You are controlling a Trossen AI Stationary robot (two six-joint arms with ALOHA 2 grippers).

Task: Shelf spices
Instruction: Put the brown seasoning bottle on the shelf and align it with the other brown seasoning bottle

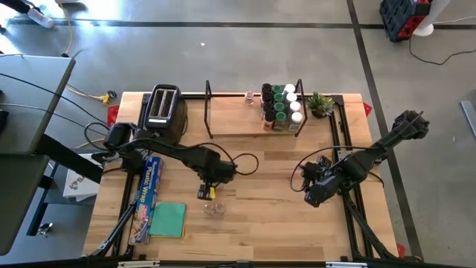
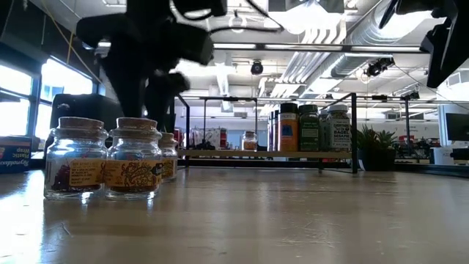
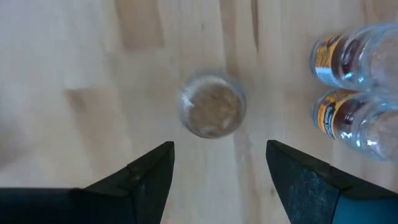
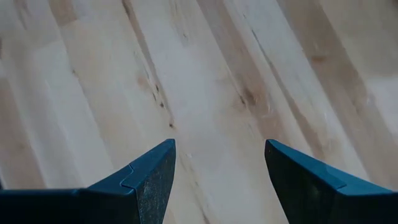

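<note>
Three cork-topped glass jars (image 2: 106, 158) stand on table (image 1: 260, 223) near front, well apart from shelf (image 1: 238, 134). Shelf's right end packed with spice jars (image 1: 282, 108); one small jar (image 1: 250, 96) alone mid-board. Left gripper (image 3: 217, 165) above single jar (image 3: 211, 106), fingers apart, empty. Right gripper (image 4: 219, 165) over bare wood, fingers apart. Toaster (image 1: 163, 108) left of shelf, plant (image 1: 321, 103) right; plastic wrap box (image 1: 149, 186) and green cloth (image 1: 169, 219) at left.

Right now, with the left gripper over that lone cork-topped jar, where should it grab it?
Come straight down and close on the glass sides just under the cork. The jar stands upright, apart from the two other jars, and the left gripper is open above it, so a top-down grasp looks clear.
</note>
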